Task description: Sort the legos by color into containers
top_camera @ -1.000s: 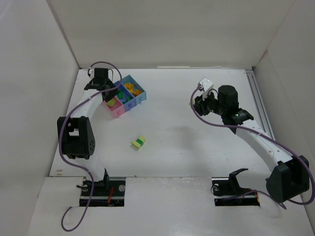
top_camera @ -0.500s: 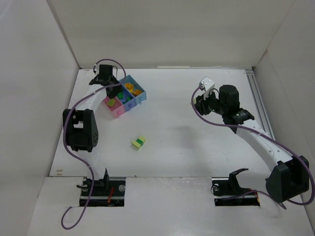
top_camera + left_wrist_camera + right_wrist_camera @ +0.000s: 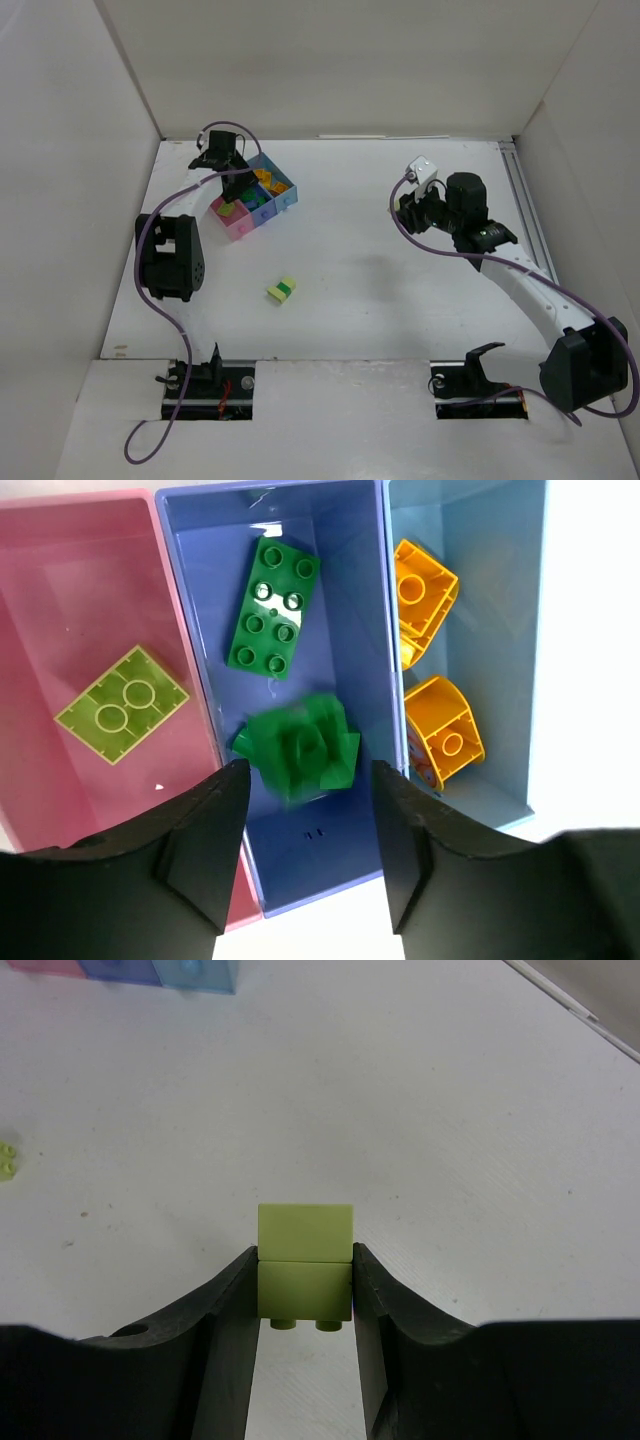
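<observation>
My left gripper (image 3: 307,815) hangs open over the containers (image 3: 262,218), also seen from above as the left gripper (image 3: 232,176). Below its jaws a blurred dark green lego (image 3: 300,747) is loose in the middle blue bin (image 3: 345,540), beside another dark green lego (image 3: 273,617). The pink bin (image 3: 60,580) holds a flat lime lego (image 3: 122,702). Two orange legos (image 3: 445,730) lie in the light blue bin (image 3: 490,630). My right gripper (image 3: 304,1265) is shut on a lime green lego stack (image 3: 305,1228), held above the table at the right gripper (image 3: 403,208).
A pale yellow-with-green lego (image 3: 281,290) lies alone on the white table in front of the bins. White walls enclose the table on three sides. A rail (image 3: 525,215) runs along the right edge.
My left gripper swung right over the bins and opened; the dark green lego left its jaws and is in the blue bin. The right arm has not moved.
</observation>
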